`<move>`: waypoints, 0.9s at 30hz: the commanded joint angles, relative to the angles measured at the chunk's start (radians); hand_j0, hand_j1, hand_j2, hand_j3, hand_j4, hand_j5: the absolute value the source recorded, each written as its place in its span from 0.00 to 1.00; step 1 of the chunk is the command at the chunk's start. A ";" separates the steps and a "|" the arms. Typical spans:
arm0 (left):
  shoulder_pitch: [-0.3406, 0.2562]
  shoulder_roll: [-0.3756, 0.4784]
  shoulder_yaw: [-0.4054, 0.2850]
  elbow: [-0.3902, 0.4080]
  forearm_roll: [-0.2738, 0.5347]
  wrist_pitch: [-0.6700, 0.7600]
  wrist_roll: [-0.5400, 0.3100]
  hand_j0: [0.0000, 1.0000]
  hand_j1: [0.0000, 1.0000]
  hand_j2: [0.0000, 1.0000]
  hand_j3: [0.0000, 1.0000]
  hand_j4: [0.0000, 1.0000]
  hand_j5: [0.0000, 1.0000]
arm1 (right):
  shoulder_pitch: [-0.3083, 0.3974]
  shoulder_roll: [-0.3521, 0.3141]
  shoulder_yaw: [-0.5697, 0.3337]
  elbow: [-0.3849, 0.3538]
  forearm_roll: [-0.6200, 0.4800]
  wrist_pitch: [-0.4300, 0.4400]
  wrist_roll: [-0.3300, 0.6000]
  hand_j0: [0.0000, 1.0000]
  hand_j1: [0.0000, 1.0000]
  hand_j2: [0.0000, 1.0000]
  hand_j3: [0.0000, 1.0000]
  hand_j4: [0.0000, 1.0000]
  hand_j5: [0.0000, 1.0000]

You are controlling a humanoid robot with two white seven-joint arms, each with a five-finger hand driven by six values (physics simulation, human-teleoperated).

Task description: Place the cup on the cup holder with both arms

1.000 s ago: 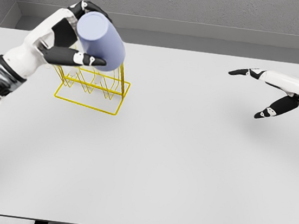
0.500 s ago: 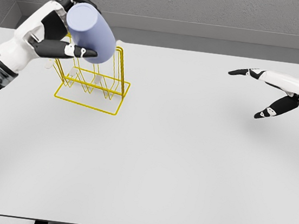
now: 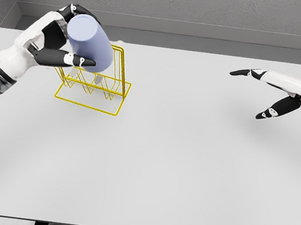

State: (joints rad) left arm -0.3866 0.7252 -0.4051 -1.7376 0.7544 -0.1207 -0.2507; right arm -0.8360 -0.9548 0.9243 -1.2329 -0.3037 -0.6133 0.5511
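A pale lavender cup (image 3: 90,42) is tilted, its closed base towards me, over the left part of a yellow wire cup holder (image 3: 93,83) standing on the white table (image 3: 177,160). My left hand (image 3: 66,42) is shut on the cup, thumb across its front and fingers behind it. The cup hides the holder's upper left prongs, so I cannot tell whether it rests on one. My right hand (image 3: 262,93) hovers far to the right with its fingers spread and nothing in it.
A grey wall runs behind the table's far edge. The table's front edge lies near the bottom of the view.
My left hand has carried the cup first up and left, then slightly down onto the holder's left side. The right arm has not moved.
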 commanded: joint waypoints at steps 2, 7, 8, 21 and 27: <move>0.000 0.000 0.002 0.001 0.003 0.003 0.002 0.32 0.32 0.32 0.32 0.32 0.32 | 0.000 -0.001 -0.002 0.000 -0.008 0.002 0.000 1.00 1.00 1.00 1.00 1.00 1.00; -0.003 0.000 0.002 0.021 0.002 0.013 0.005 0.32 0.32 0.32 0.32 0.32 0.32 | 0.000 -0.001 -0.002 0.000 -0.008 0.002 0.000 1.00 1.00 1.00 1.00 1.00 1.00; -0.003 -0.001 0.002 0.021 0.002 0.019 0.005 0.32 0.32 0.32 0.32 0.32 0.32 | 0.000 -0.001 -0.002 0.000 -0.008 0.002 0.000 1.00 1.00 1.00 1.00 1.00 1.00; 0.029 -0.007 -0.004 0.009 -0.003 0.018 -0.004 0.33 0.33 0.33 0.33 0.33 0.33 | 0.002 -0.001 -0.001 0.000 -0.008 0.002 0.000 1.00 1.00 1.00 1.00 1.00 1.00; 0.029 -0.013 -0.006 0.010 -0.009 0.018 -0.002 0.33 0.33 0.33 0.33 0.33 0.33 | 0.002 -0.001 -0.001 0.000 -0.008 0.002 0.000 1.00 1.00 1.00 1.00 1.00 1.00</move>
State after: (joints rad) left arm -0.3574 0.7120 -0.4116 -1.7270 0.7437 -0.1031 -0.2547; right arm -0.8345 -0.9544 0.9247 -1.2329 -0.3037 -0.6133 0.5511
